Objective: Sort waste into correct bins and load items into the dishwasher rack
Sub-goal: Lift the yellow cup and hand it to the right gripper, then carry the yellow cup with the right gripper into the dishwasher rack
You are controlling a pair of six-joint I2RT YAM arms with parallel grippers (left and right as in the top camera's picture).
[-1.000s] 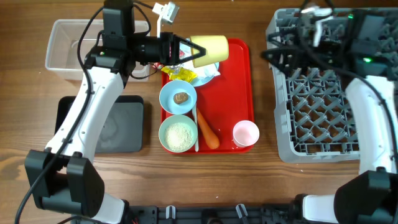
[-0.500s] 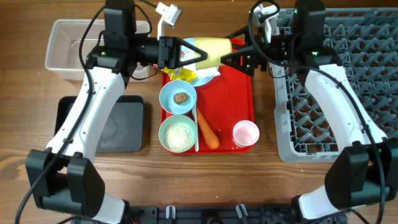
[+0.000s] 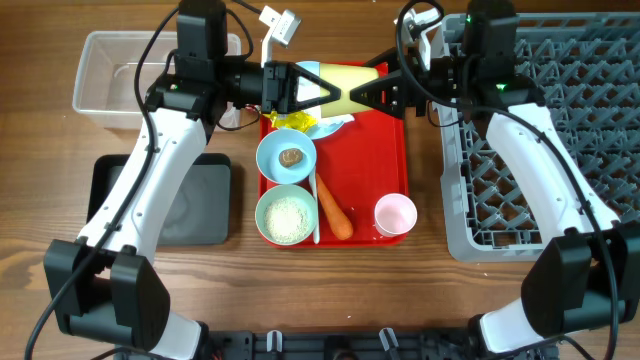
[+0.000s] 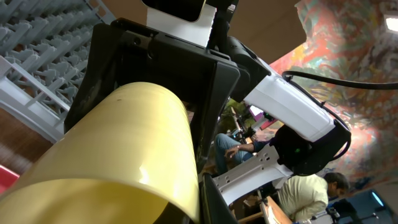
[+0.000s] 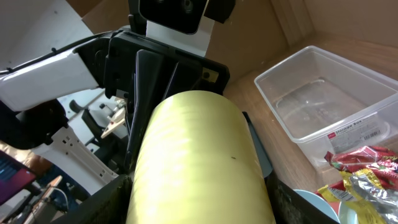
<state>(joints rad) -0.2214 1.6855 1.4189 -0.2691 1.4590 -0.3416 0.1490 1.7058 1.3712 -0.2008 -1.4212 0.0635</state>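
My left claw (image 3: 318, 88) grips the yellow cup (image 3: 345, 76), lying sideways in the air above the red tray's (image 3: 388, 150) far end. My right claw (image 3: 365, 86) straddles the cup's other end; squeezing or not, I can't tell.

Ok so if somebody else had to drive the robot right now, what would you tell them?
Left end effector is shut on the yellow cup, held sideways above the red tray.
Right end effector straddles the cup's other end; grip unclear.
On the tray: rice bowl, lump bowl, plate, pink cup, spoon, carrot, wrappers.
Done: cup lifted for handover; no dishes visible in the dishwasher rack.
Left: rack the dishes, then sort waste into clear tub and black tray.
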